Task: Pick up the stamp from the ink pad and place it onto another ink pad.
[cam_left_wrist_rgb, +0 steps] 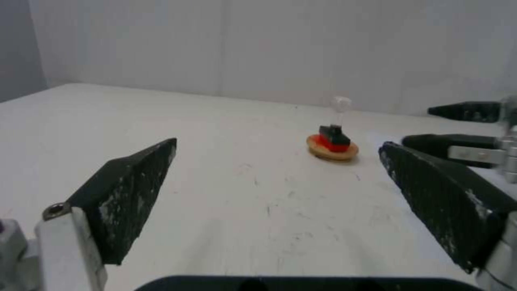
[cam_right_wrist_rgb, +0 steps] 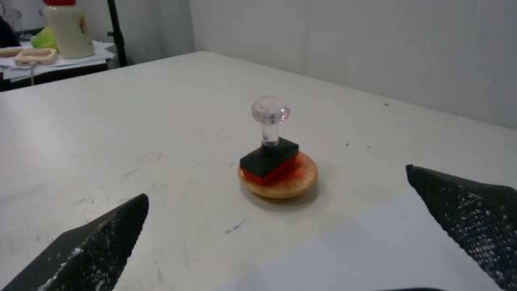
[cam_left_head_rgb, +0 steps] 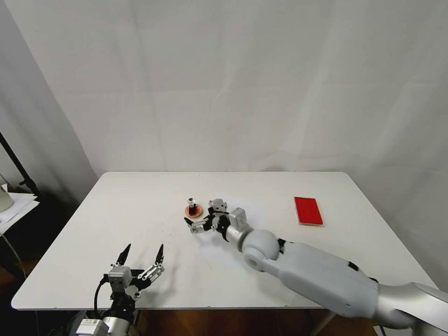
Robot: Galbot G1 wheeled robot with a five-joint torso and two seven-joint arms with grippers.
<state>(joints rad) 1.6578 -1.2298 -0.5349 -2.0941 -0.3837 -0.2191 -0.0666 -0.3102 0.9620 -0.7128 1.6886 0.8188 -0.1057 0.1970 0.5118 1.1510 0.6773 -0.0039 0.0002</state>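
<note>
The white desk (cam_left_head_rgb: 140, 261) carries faint dark scuff marks on its top. A pale curtain (cam_left_head_rgb: 233, 84) hangs just behind the desk's far edge. Beyond the desk's corner stands a black pole (cam_right_wrist_rgb: 116, 32), and near it a side table bears a cream bottle with a red cap (cam_right_wrist_rgb: 67, 28) and papers.

White table against a draped white backdrop

A white curtain (cam_left_head_rgb: 224, 84) is hanging behind the scuffed white table (cam_left_head_rgb: 140, 205); a black stand pole (cam_left_head_rgb: 16, 163) is leaning at the left, beside a side desk (cam_right_wrist_rgb: 59, 64) holding a bottle (cam_right_wrist_rgb: 67, 28).
</note>
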